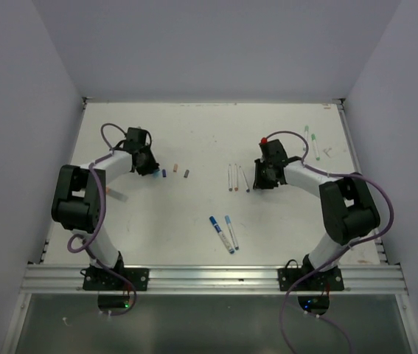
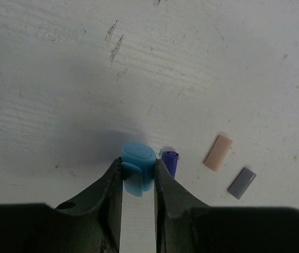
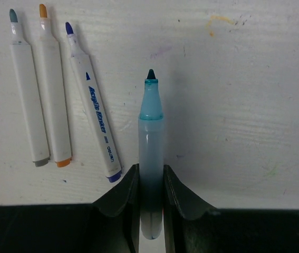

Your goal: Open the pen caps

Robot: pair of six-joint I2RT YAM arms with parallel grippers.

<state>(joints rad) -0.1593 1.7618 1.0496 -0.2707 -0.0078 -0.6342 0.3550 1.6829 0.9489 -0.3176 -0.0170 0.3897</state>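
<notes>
My left gripper (image 2: 138, 168) is shut on a light blue pen cap (image 2: 138, 161) and holds it just over the table, beside a purple cap (image 2: 171, 161). An orange cap (image 2: 218, 153) and a grey cap (image 2: 242, 183) lie to its right. My right gripper (image 3: 151, 176) is shut on an uncapped pen (image 3: 151, 142) with a teal tip pointing away. Three uncapped white pens lie to its left, tipped grey-blue (image 3: 29, 110), orange (image 3: 54, 105) and purple (image 3: 94, 116). In the top view the left gripper (image 1: 153, 171) is at left centre and the right gripper (image 1: 259, 183) at right centre.
Two capped pens, blue (image 1: 221, 234) and light blue (image 1: 231, 231), lie in the near middle. Two green-ended pens (image 1: 306, 136) lie at the far right by the table edge. Another pen (image 1: 116, 195) lies beside the left arm. Walls enclose the table on three sides.
</notes>
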